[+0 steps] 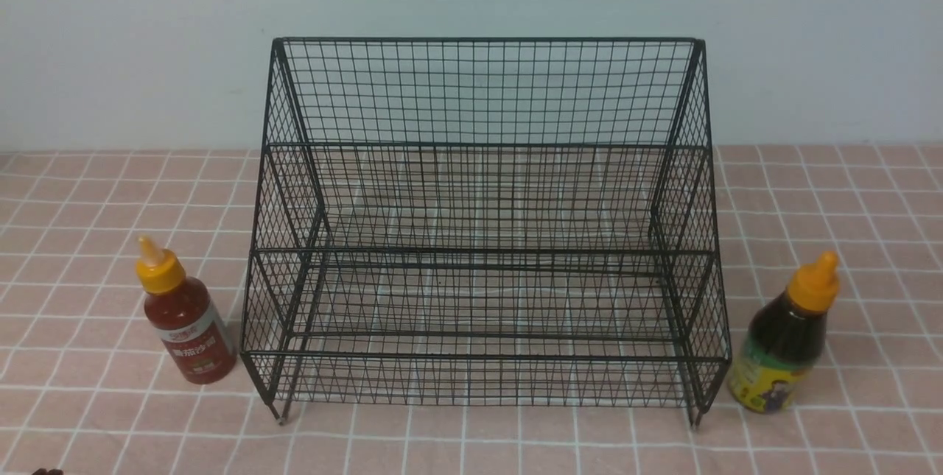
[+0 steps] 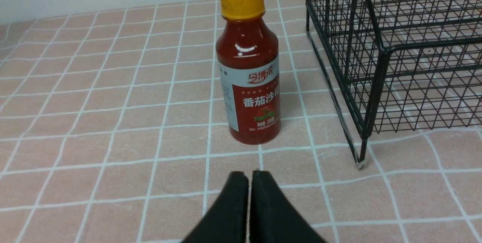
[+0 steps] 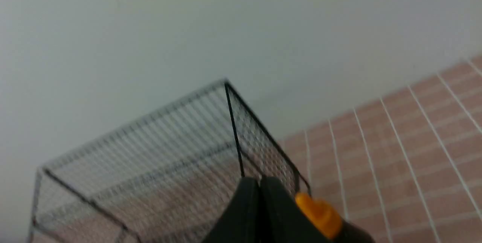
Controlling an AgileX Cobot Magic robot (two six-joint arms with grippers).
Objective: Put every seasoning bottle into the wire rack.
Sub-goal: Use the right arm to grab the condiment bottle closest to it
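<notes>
The red sauce bottle (image 1: 188,320) stands upright on the bench (image 1: 88,195) in the lower left of the front frame. Its long axis is vertical, its yellow nozzle cap points up, and its red-and-white label faces the camera. It is just beside the front left corner of the wire rack (image 1: 482,239) but clear of the wire. The dark sauce bottle (image 1: 784,339) stands on its base in the lower right of the frame, orange nozzle up, close by the rack's front right foot. The left fingers (image 2: 233,205) are pressed together with only a thin seam between them, holding nothing. They sit near the bench on the near side of the red bottle, apart from it and aimed at its base. The right fingers (image 3: 244,209) are likewise closed flat against each other and empty. The dark bottle's orange cap shows just beside them in a blurred wrist view, and contact cannot be told. The black mesh rack fills the centre of the front frame, its stepped shelves bare and its tall back against the pale wall (image 1: 132,40). Pink tile-patterned cloth covers the bench.
</notes>
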